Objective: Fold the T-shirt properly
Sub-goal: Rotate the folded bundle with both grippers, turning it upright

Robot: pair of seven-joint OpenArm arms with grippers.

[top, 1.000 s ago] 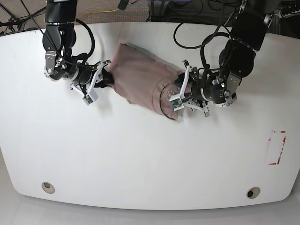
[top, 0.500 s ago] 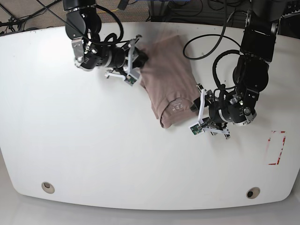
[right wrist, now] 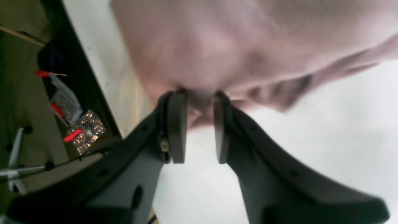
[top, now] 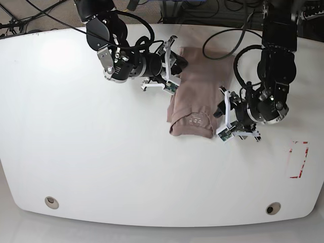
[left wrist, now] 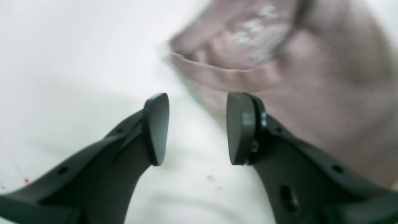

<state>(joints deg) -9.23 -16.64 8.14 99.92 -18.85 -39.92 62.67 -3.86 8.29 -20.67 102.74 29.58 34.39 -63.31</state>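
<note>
The right claw (right wrist: 200,130) is clamped on the far corner of the folded T-shirt (top: 200,93), whose long axis runs toward the camera, while the left claw (left wrist: 197,127) gapes empty beside its collar end.

Plain mauve-brown T-shirt (top: 200,88) on a white table (top: 101,152), black end effectors.

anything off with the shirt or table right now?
The T-shirt lies folded but skewed on the table, its collar end bunched and uneven. The right end effector pinches one edge; the left end effector is open and empty.
</note>
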